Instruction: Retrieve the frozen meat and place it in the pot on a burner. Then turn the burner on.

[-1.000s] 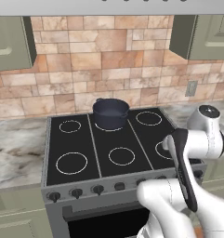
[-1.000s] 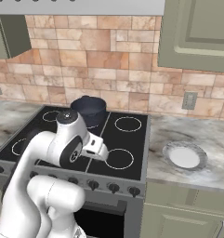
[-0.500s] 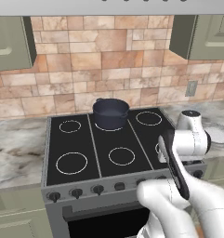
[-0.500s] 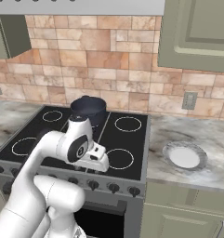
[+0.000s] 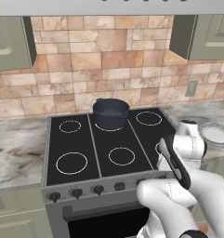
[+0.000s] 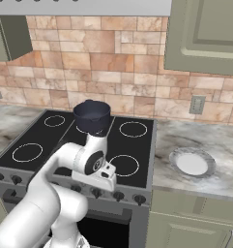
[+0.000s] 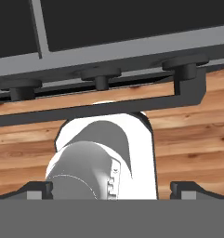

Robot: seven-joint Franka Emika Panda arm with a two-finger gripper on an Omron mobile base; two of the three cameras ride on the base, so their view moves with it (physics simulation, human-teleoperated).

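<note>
The tool (image 7: 111,189) hangs low before the stove front, its two fingertips (image 7: 36,189) spread as wide as they go and holding nothing. Just past them run the stove knobs (image 7: 101,76) and a dark oven handle (image 7: 132,104), above a wood floor (image 7: 192,139). Farther back, the pot (image 5: 111,113) stands upright on the rear middle burner (image 5: 108,127) of the cooktop (image 5: 81,139); its inside looks dark. A white plate (image 6: 192,162) lies on the worktop (image 6: 205,140) right of the stove.

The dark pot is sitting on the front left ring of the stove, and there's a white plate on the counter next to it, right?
Not quite. The pot sits on the back middle ring, near the brick wall, not the front left one; the left base view shows it. The white plate is on the counter beside the stove, as you said.
</note>
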